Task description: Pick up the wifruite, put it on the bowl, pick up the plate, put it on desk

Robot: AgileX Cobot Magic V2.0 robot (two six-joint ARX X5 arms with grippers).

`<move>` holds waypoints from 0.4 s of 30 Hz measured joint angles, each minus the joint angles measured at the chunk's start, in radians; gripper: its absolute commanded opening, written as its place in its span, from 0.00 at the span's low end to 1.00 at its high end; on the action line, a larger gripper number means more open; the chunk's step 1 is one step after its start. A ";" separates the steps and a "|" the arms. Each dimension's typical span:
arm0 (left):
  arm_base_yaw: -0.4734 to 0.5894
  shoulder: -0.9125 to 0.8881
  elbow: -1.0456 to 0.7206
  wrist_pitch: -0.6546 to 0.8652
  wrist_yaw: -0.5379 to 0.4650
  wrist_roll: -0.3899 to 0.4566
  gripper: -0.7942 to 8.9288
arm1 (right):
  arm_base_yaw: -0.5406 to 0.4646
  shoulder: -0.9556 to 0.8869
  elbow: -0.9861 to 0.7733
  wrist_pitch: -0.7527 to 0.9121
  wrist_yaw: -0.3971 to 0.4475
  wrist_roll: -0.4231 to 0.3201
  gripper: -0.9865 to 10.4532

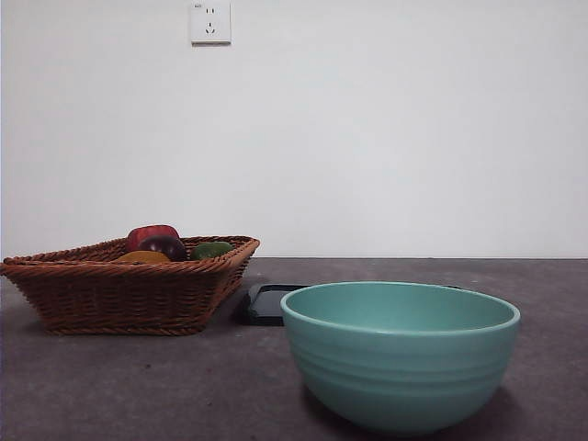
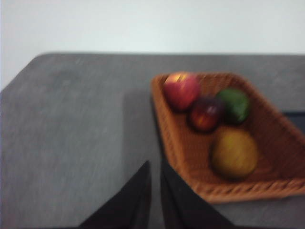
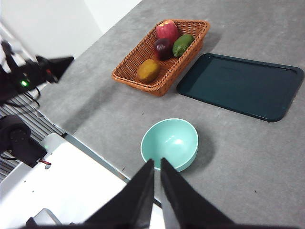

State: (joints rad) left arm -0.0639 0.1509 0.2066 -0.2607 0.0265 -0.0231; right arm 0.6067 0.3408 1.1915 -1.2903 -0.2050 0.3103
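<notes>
The bench (image 3: 248,143) carried a dark tray (image 3: 240,86), a wicker basket (image 3: 162,81) and the bowl (image 3: 169,143), which sat just beyond the right fingers (image 3: 157,164), pressed nearly together. The wifruite (image 2: 234,153) lay in the basket, well ahead and to the right of the left fingers (image 2: 155,167), also pressed nearly together and holding nothing.
</notes>
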 measured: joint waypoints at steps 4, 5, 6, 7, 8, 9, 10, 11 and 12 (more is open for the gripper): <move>0.033 -0.090 -0.080 -0.001 -0.002 -0.003 0.11 | 0.000 0.000 0.000 0.000 0.000 0.000 0.10; 0.040 -0.105 -0.085 -0.002 -0.002 -0.004 0.11 | 0.000 0.000 0.000 0.000 0.000 0.000 0.10; 0.047 -0.121 -0.089 -0.004 -0.002 -0.005 0.11 | 0.000 0.000 0.000 0.000 0.000 0.000 0.10; 0.055 -0.138 -0.092 -0.008 -0.002 -0.005 0.11 | 0.000 0.000 0.000 0.000 0.000 0.000 0.10; 0.058 -0.146 -0.094 -0.012 -0.002 -0.005 0.11 | 0.000 0.000 0.000 0.000 0.000 0.000 0.10; 0.062 -0.148 -0.098 -0.010 -0.002 -0.005 0.11 | 0.000 0.000 0.000 0.000 0.000 0.000 0.10; 0.064 -0.147 -0.106 -0.010 -0.002 -0.010 0.11 | 0.000 0.000 0.000 0.000 0.000 0.000 0.10; 0.066 -0.147 -0.117 -0.010 -0.002 -0.014 0.11 | 0.000 0.000 0.000 0.000 0.000 0.000 0.10; 0.066 -0.147 -0.132 -0.010 -0.002 -0.021 0.11 | 0.000 0.000 0.000 0.000 0.000 0.000 0.10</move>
State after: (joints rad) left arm 0.0017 0.0036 0.0746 -0.2710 0.0246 -0.0441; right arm 0.6067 0.3408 1.1915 -1.2903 -0.2050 0.3103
